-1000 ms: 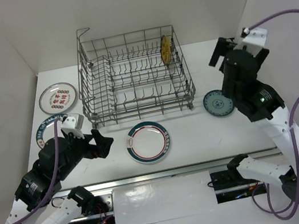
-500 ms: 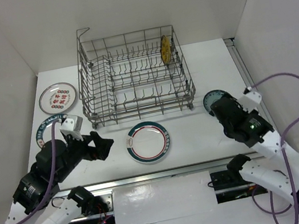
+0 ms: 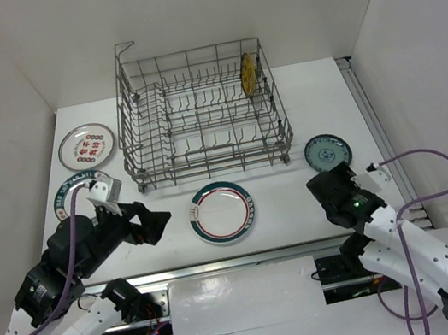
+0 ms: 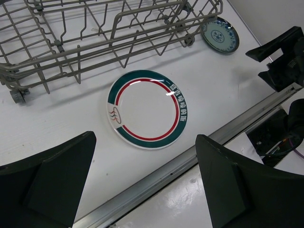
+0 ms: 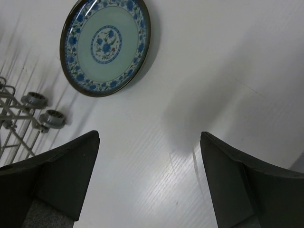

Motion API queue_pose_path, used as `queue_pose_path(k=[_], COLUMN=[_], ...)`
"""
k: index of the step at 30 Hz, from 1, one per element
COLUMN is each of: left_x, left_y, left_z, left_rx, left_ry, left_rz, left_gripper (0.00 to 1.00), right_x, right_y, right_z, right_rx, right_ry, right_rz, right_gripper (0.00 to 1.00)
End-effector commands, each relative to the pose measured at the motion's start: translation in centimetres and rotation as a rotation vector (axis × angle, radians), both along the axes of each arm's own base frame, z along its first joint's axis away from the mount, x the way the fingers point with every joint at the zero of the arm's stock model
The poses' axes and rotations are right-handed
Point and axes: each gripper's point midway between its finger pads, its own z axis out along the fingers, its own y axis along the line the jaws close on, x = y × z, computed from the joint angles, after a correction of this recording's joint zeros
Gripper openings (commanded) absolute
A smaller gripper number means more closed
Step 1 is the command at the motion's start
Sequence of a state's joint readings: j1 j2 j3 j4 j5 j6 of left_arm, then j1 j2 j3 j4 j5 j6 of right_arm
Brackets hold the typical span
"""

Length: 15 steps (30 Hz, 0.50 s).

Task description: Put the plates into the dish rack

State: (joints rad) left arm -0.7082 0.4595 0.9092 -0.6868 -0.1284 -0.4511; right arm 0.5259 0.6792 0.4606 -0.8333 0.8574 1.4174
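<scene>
A: Entry 1, rack?
B: Rack point(image 3: 202, 115): grey wire, far centre of the table point(image 3: 315, 91). 1 yellow plate point(image 3: 248, 73) stands on edge among the tines at its far right corner.

A: Plates outside the rack?
B: 4, all lying flat on the table.
- Ringed plate point(image 3: 222, 212): green rim, red ring, just near of the rack, centre.
- Teal plate point(image 3: 326, 152): small, blue pattern, just right of the rack's near right corner.
- Red-marked plate point(image 3: 86, 144): left of the rack, towards the far side.
- Left plate point(image 3: 66, 193): green rim, near of the red-marked one, partly hidden by the left arm.

A: Grippers?
B: 2.
- Left gripper point(image 3: 161, 222): jaws spread wide, nothing between them. It is above the table, left of the ringed plate, pointing right.
- Right gripper point(image 5: 149, 140): jaws apart, empty. It is low over bare table, near of the teal plate and not touching it.
</scene>
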Motion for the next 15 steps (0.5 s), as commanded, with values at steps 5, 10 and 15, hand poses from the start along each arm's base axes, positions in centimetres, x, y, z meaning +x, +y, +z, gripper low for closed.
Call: queue_pose_path(k=[5,10,15], left_x=[0.0,-0.5,-0.6], left_y=[-0.5,-0.8,-0.8], left_z=[0.8,1.0,1.3], left_rx=[-0.028,-0.041,-0.046], left_ry=[-0.033,-0.035,-0.054], left_rz=[-0.017,-0.046,-0.058], left_gripper=[1.00,1.00,1.00], right_x=[3.2,4.6,6.3], right_y=[-0.7,-1.3,-1.9], right_z=[-0.4,-2.0,-3.7], right_rx=[0.035,0.017,0.045], right_ry=[-0.249,-0.233,-0.215], right_rz=[-0.128,-0.142,-0.147], right_gripper=[0.93,0.93,0.93])
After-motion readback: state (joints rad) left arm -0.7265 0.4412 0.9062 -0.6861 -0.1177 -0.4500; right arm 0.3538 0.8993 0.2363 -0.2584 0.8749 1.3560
